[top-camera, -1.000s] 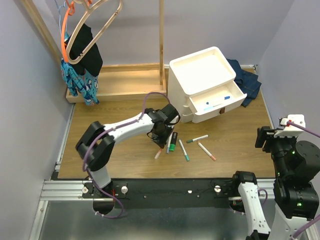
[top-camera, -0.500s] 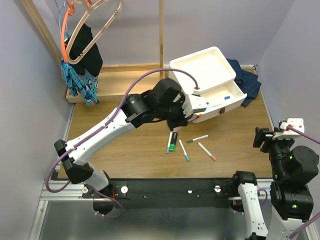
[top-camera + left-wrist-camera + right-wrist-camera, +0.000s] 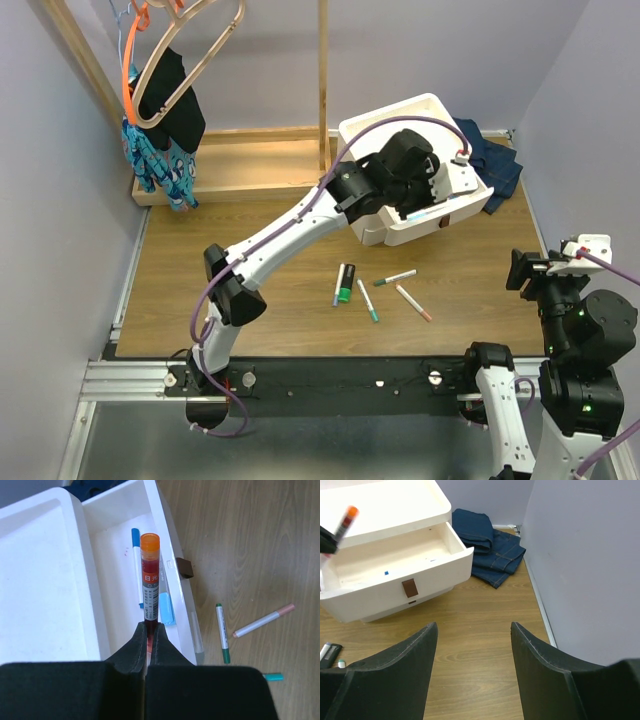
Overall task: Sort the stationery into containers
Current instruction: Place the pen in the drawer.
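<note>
My left gripper is shut on a slim marker with an orange cap and holds it over the open top drawer of the white drawer unit. From above, the left gripper hangs over that drawer. A blue-capped marker and a pale blue piece lie inside. A thick black-and-green marker and several slim markers lie on the wooden table. My right gripper is open and empty at the right edge. The held marker also shows in the right wrist view.
Folded blue jeans lie right of the unit, by the wall. The wooden rack base and hangers with clothes stand at the back left. The drawer's brown pull tab faces the table front.
My left arm rose from the loose markers on the table and swung right and back to the open drawer, carrying the orange-capped marker. The right arm has barely moved.
</note>
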Controlling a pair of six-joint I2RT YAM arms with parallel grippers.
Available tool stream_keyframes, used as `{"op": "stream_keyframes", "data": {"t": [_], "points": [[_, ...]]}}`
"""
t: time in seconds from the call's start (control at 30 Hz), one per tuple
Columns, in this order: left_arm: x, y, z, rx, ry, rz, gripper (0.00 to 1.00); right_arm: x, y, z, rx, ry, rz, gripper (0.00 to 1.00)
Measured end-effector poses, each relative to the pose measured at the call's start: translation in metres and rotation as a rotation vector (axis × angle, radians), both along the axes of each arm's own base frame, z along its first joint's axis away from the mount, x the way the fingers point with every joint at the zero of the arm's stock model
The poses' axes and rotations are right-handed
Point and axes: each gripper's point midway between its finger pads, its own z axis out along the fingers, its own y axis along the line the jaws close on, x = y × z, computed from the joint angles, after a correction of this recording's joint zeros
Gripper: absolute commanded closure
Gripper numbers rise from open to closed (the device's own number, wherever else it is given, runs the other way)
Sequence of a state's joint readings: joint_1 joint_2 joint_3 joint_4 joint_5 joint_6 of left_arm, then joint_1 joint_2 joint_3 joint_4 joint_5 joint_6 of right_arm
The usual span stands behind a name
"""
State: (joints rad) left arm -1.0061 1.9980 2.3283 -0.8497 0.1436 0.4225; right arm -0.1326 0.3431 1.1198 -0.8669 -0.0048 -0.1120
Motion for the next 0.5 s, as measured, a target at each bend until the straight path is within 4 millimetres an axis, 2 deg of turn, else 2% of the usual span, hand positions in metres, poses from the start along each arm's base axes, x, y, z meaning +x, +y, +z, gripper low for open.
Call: {"op": "stream_keyframes", "data": {"t": [0.1, 0.17, 0.2, 0.23, 0.3, 0.4, 0.5], "points": [[0.014, -0.008, -0.028, 0.044, 0.011, 0.017, 0.99, 0.0, -0.002, 0.0, -0.001, 0.0, -0.01, 0.32], [0.021, -0.012, -0.04, 0.059, 0.015, 0.029, 0.85, 0.0, -0.003, 0.0, -0.002, -0.001, -0.017, 0.32], [0.026, -0.014, -0.045, 0.062, 0.016, 0.036, 0.73, 0.0, -0.003, 0.0, -0.002, 0.0, -0.018, 0.32], [0.031, -0.015, -0.049, 0.066, 0.014, 0.048, 0.68, 0.0, -0.004, 0.0, -0.002, 0.0, -0.02, 0.32], [0.035, -0.015, -0.051, 0.069, 0.01, 0.062, 0.55, 0.0, -0.004, 0.0, -0.002, 0.001, -0.022, 0.32], [0.042, -0.013, -0.047, 0.055, 0.005, 0.092, 0.45, 0.0, -0.004, -0.001, -0.002, 0.002, -0.022, 0.32], [0.042, -0.01, -0.034, 0.031, -0.013, 0.113, 0.36, 0.001, -0.004, -0.002, -0.002, 0.004, -0.022, 0.32]]}}
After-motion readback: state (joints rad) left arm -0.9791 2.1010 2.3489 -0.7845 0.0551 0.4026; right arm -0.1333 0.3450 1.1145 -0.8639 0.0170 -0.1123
